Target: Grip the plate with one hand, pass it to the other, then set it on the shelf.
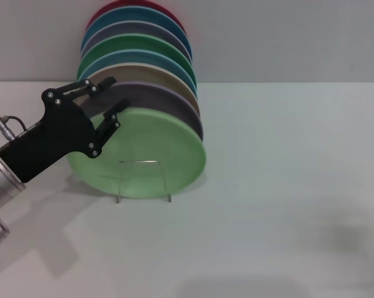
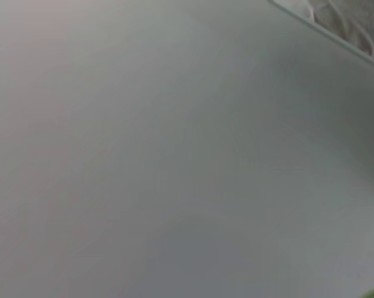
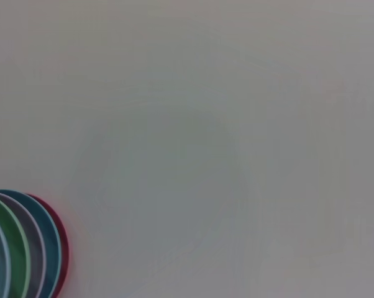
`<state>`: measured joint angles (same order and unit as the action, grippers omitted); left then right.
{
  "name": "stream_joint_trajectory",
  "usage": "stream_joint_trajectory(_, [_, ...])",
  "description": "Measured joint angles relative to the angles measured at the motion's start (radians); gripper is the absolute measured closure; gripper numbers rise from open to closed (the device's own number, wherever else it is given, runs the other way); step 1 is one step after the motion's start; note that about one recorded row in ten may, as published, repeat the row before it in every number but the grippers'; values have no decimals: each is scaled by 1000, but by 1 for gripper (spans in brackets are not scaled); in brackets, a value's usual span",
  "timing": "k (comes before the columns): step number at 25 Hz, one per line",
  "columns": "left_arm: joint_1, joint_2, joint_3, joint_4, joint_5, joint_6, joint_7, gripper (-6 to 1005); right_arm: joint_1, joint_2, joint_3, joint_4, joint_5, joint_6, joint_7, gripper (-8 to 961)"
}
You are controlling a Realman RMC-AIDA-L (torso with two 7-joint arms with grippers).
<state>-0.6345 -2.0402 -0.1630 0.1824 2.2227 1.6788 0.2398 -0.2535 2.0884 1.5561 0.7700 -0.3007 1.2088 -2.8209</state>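
One round, pale mint-green plate [image 1: 156, 149] stands on edge at the front of the thin silvery wire rack [image 1: 143, 180], and I take that rack as my landmark. Behind it in the rack lean the other plates [image 1: 140, 62]: lilac, tan, teal, emerald, grey, blue and red. My left gripper [image 1: 111, 94], black, sits at the mint plate's upper left rim, fingers slightly apart, one in front and one behind. I see nothing of my right gripper.

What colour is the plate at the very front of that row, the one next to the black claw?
Pale mint green: the plate stands at the front of the shelf; the head view shows it best.
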Motion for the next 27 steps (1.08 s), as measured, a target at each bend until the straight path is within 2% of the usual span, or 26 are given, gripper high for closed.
stream_joint_trajectory(3, [1,0,-2,0,-2,-1,0,833,1,0,-1,1,0,0,0,650])
stream_joint_trajectory(5, [8,0,-7,0,-10,9,0,669,2,-1,-1,1,0,0,0,650])
stream_joint_trajectory(8, [18,1,-10,0,-16,39,0,668,5,-2,-1,1,0,-5,0,650])
stream_joint_trajectory(10, [57,7,-12,-4,-67,157,-30,668,8,-3,0,1,0,-10,1,650])
stream_joint_trajectory(11, [84,9,-12,-4,-143,241,-123,668,11,-4,2,2,0,-13,1,650])
stream_joint_trajectory(12, [84,9,-12,-4,-143,241,-123,668,11,-4,2,2,0,-13,1,650])
stream_joint_trajectory(13, [103,12,-13,-12,-216,277,-226,668,12,-4,4,2,0,-13,1,650])
stream_joint_trajectory(15, [114,14,-13,-25,-272,280,-294,667,15,-3,9,1,1,-14,1,650])
stream_joint_trajectory(16, [132,9,-14,-45,-374,271,-401,667,22,-2,12,0,16,-14,1,650])
stream_joint_trajectory(17, [132,9,-14,-45,-374,271,-401,660,22,-2,12,0,16,-14,1,650])
stream_joint_trajectory(19, [144,-7,-19,-56,-462,237,-491,647,35,-4,12,-5,48,-20,2,650])
stream_joint_trajectory(21, [156,-19,-41,-92,-561,122,-634,633,62,-5,16,-16,74,-40,5,650])
stream_joint_trajectory(23, [159,-20,-50,-112,-576,86,-657,620,75,-5,22,-22,77,-47,7,650])
stream_joint_trajectory(26, [162,-24,-75,-164,-597,-11,-653,600,146,-5,58,-69,81,-56,11,650])
stream_joint_trajectory(27, [162,-26,-84,-175,-597,-31,-642,593,146,-5,58,-69,81,-56,11,650])
